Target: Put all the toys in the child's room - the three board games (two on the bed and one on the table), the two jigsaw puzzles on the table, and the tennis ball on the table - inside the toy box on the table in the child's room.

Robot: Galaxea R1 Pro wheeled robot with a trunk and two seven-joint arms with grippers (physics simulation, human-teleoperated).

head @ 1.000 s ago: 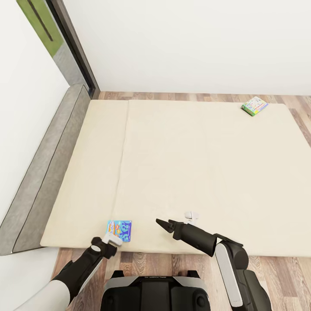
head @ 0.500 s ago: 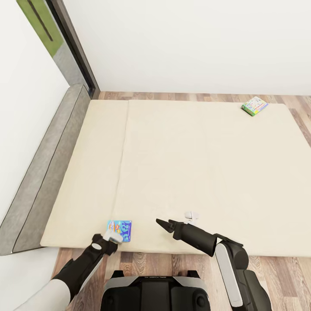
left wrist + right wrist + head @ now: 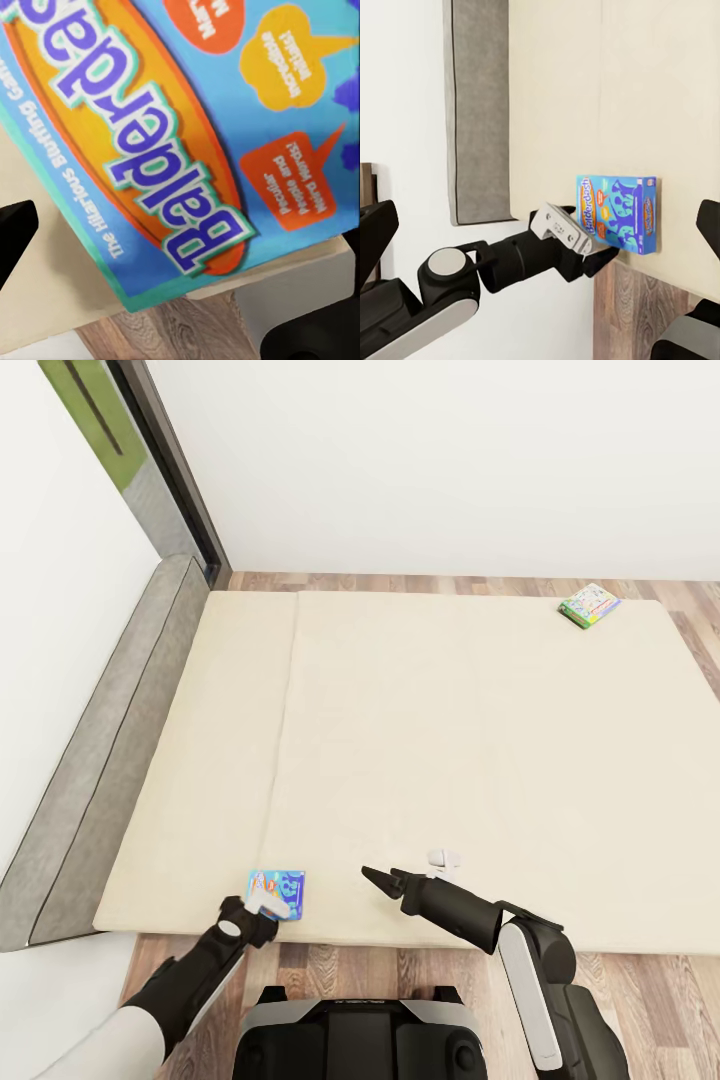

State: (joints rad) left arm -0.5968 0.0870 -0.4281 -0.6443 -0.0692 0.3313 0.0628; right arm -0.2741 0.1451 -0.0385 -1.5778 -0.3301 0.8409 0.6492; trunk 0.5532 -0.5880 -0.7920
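I look down on the bed [image 3: 430, 760], its plain beige mattress wide and bare, a faint seam running lengthwise near its left third; a low grey headboard [image 3: 100, 760] runs along the 9 o'clock side against a white wall; wood-plank floor [image 3: 640, 980] shows at 6 o'clock and in a strip at 12 o'clock below the far wall; a dark door frame [image 3: 170, 470] stands at 11 o'clock.

The blue Balderdash board game [image 3: 277, 892] lies flat at the mattress's near edge, at 7 o'clock; its cover is bright blue with a teal border, an orange oval carrying purple lettering, and orange and yellow speech bubbles; from my left wrist the box [image 3: 187, 127] sits close up, just inside the mattress edge. A green-edged board game [image 3: 589, 604] lies at the far right corner, at 1 o'clock, well apart from the first.

My left gripper [image 3: 262, 907] is at the blue box's near edge; in the right wrist view its fingers [image 3: 600, 259] lie apart beside that box [image 3: 619, 212], not clamped on it. My right gripper [image 3: 372, 878] hovers over the mattress just right of the box; I cannot tell whether its dark fingers are parted.
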